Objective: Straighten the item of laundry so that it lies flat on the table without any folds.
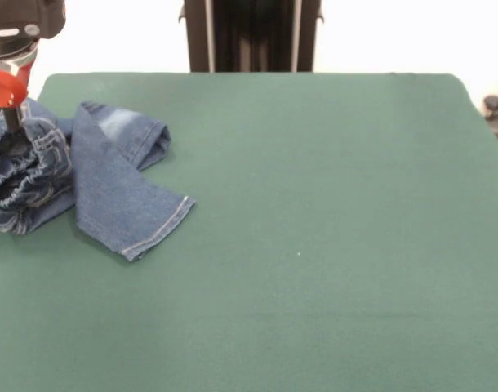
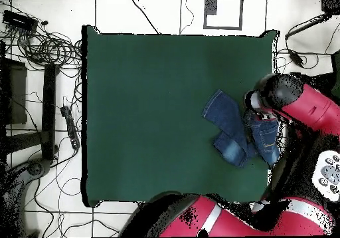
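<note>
Hovering over bunched jeans (image 1: 86, 184) near table (image 1: 314, 245) edge, apparently: gripper (image 1: 12, 126).

I see the jeans (image 1: 77, 175) bunched near one edge of the table (image 1: 314, 245), with my arm (image 2: 292, 106) standing over their crumpled end. Away from the jeans, the green cloth lies bare, so I can pass freely everywhere beyond the hemmed leg.
</note>
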Tool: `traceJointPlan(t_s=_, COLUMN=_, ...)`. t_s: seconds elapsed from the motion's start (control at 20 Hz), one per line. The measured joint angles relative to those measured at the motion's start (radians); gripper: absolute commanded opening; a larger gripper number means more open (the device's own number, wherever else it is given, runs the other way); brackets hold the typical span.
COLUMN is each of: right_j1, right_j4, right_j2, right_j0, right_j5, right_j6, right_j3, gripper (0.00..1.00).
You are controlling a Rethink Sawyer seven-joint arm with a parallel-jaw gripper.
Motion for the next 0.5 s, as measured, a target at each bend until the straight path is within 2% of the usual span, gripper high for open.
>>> traceJointPlan(t_s=0.5, right_j1=-0.075, right_j4=0.001, right_j2=0.005, right_j0=-0.102, right_j5=0.011, right_j6=0.0, right_j3=0.001, gripper=0.0)
